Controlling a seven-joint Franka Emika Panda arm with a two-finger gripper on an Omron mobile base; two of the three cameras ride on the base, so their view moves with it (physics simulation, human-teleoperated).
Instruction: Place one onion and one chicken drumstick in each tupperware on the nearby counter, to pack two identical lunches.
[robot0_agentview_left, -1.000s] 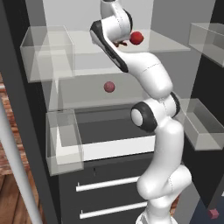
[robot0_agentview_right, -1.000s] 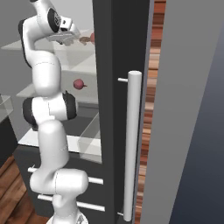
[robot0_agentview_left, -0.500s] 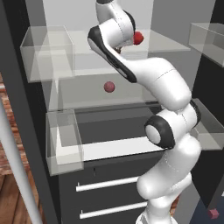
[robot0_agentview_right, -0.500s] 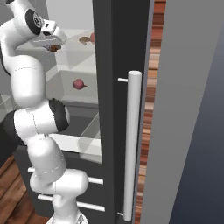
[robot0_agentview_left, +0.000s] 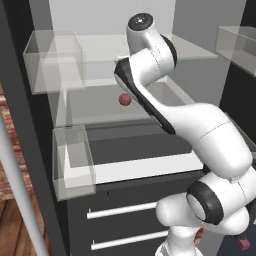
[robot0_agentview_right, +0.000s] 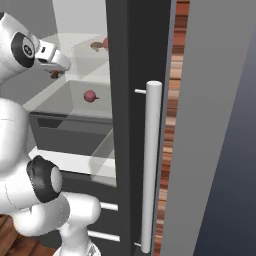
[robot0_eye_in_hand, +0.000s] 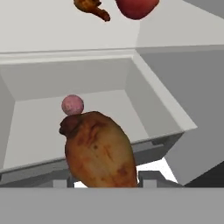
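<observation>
- Your arm (robot0_agentview_left: 200, 135) reaches into the open fridge, over the clear bin (robot0_eye_in_hand: 144, 87) on the middle shelf.
- Your gripper (robot0_eye_in_hand: 105, 180) pinches a chicken drumstick (robot0_eye_in_hand: 99, 151), held above that bin's near edge.
- Bright red onion (robot0_eye_in_hand: 136, 6) and second drumstick (robot0_eye_in_hand: 91, 7) lie on the shelf above the bin.
- Pinkish onion (robot0_eye_in_hand: 72, 105) sits inside the bin.

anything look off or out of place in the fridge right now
Nothing stands out. A chicken drumstick sits between the gripper's fingers in the hand view. The duller onion rests on the lower shelf; the red onion and the other drumstick lie on the shelf above. Nothing is spilled or damaged.
</observation>
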